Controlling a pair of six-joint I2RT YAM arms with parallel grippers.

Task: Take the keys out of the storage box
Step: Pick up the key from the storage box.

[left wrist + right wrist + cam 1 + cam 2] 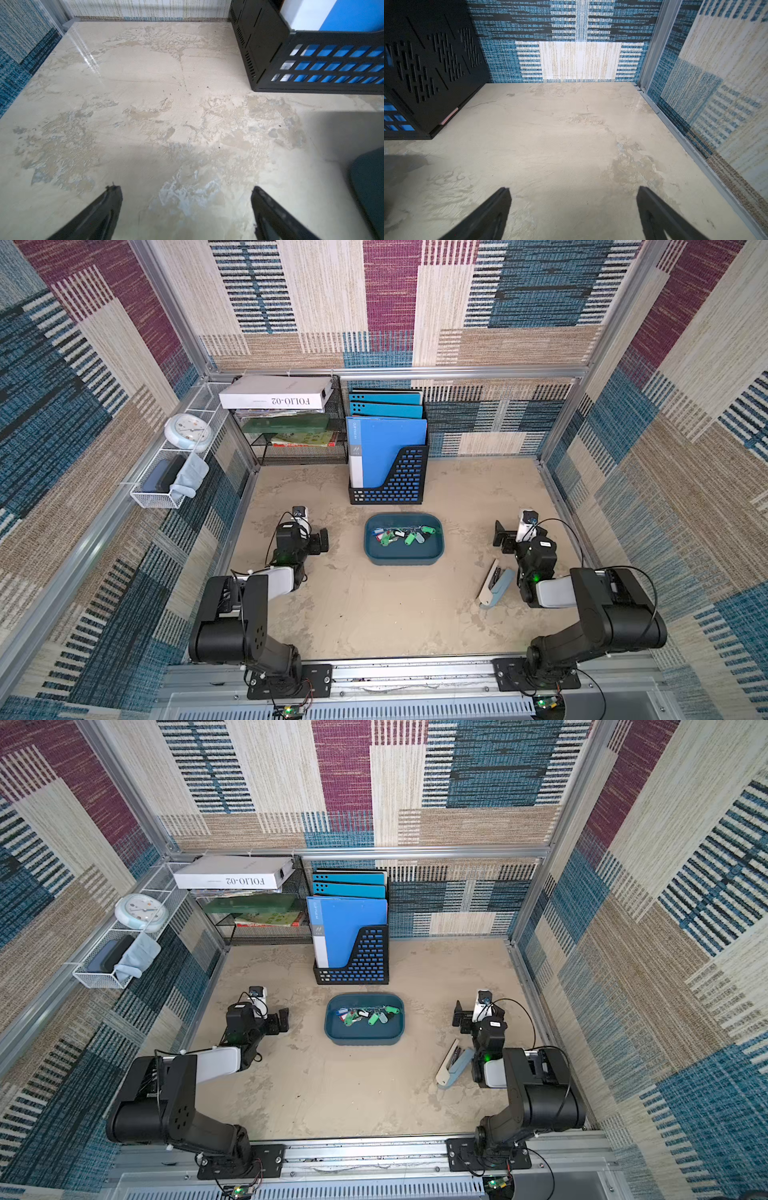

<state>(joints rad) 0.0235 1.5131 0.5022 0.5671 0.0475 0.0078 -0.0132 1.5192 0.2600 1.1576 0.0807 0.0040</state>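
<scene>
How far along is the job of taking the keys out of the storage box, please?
Nothing looks done: the keys all lie inside the storage box. Nothing is in hand: the left end effector and right end effector are open and empty, either side of the box. Every key is left to remove.

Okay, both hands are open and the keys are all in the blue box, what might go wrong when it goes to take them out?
The keys lie bunched toward the far side of the storage box; a pinch may drag several or drop some.
A finger catching the box wall could shove it into the file holder just behind.
The stapler lies beside the right arm and could be knocked.
</scene>
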